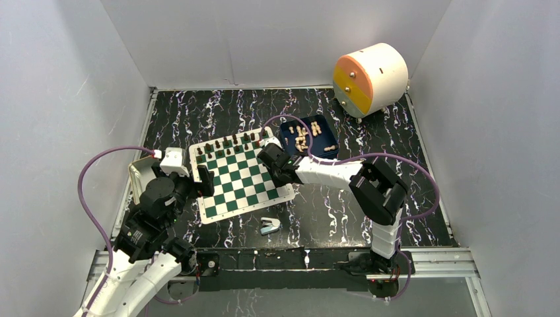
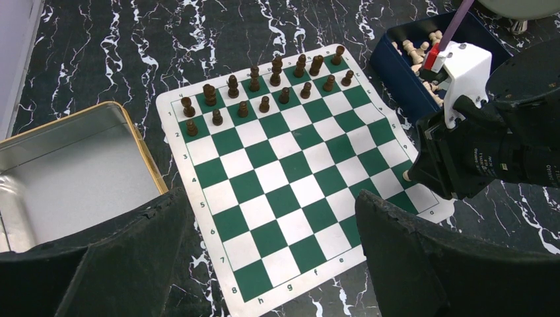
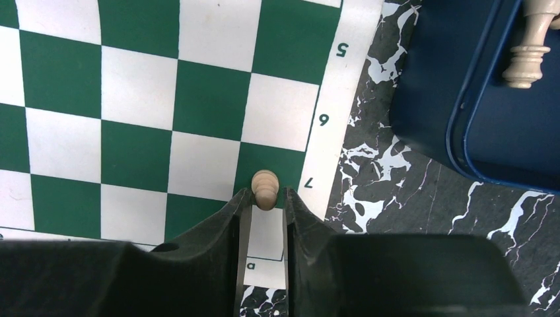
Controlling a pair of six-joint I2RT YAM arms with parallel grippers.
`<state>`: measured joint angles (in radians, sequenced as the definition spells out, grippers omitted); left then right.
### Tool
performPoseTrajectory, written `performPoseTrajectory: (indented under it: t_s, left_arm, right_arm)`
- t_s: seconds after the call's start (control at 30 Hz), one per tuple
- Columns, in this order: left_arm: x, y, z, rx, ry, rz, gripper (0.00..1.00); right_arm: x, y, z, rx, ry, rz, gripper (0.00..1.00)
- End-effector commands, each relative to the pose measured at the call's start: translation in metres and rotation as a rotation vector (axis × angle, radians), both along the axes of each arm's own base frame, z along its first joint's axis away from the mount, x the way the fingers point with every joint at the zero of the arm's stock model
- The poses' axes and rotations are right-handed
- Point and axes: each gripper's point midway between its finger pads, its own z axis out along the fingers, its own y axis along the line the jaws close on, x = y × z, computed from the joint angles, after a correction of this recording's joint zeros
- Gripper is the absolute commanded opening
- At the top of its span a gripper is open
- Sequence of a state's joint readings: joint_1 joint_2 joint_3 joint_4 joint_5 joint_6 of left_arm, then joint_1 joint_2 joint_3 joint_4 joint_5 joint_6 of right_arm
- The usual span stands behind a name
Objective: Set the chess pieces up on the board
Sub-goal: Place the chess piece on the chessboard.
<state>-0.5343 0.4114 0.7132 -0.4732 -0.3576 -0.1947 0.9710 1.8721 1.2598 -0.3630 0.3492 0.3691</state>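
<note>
A light pawn (image 3: 265, 188) was stood on a green square at the right edge of the board (image 3: 132, 99), flanked by the narrowly parted fingers of the right gripper (image 3: 264, 198) (whether it was pinched could not be told). Dark pieces (image 2: 264, 82) were lined along the far rows. The left gripper (image 2: 269, 195) was held wide open, empty, over the board's near left.

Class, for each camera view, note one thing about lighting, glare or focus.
Top external view: soft, even light, the board clear though small; left wrist view: dull sheen inside the metal tin, left hand's fingers dark foreground shapes; right wrist view: light pawn sharp, right hand's fingers black.
</note>
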Motion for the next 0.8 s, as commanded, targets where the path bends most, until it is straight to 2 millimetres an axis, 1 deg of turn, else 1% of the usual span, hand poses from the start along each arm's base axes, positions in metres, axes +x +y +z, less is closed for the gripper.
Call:
performPoseTrajectory:
  t_s: [0.0,0.1,0.23,0.33,0.43,0.53,0.63,0.7,0.77]
  left_arm:
    - [0.000,0.000,0.002,-0.009,-0.010,0.002,0.95]
    - [0.000,-0.001,0.002,-0.010,-0.009,0.000,0.95]
    - [0.000,-0.001,0.001,-0.007,-0.005,-0.002,0.95]
    - [0.001,-0.002,0.000,-0.001,0.002,-0.004,0.95]
    - [0.004,-0.003,0.001,0.009,0.007,-0.006,0.95]
    - [0.008,-0.005,0.003,0.011,0.005,-0.003,0.95]
    - [0.012,-0.005,0.007,0.010,0.004,0.009,0.95]
    - [0.014,-0.005,0.009,0.012,0.003,0.019,0.95]
    - [0.016,-0.005,0.006,0.019,0.003,0.023,0.95]
  right_arm:
    - [0.003,0.006,0.002,0.025,-0.020,-0.015,0.35]
    - [0.004,0.010,0.009,0.045,-0.021,-0.010,0.39]
    - [0.006,0.013,0.026,0.059,-0.039,0.002,0.41]
    - [0.010,0.015,0.046,0.085,-0.072,0.015,0.41]
    - [0.014,0.022,0.072,0.128,-0.099,0.038,0.40]
    - [0.020,0.023,0.096,0.144,-0.138,0.044,0.40]
    - [0.034,0.016,0.116,0.159,-0.189,0.030,0.39]
    - [0.048,0.004,0.126,0.167,-0.218,-0.002,0.38]
    - [0.065,-0.010,0.130,0.171,-0.230,-0.038,0.38]
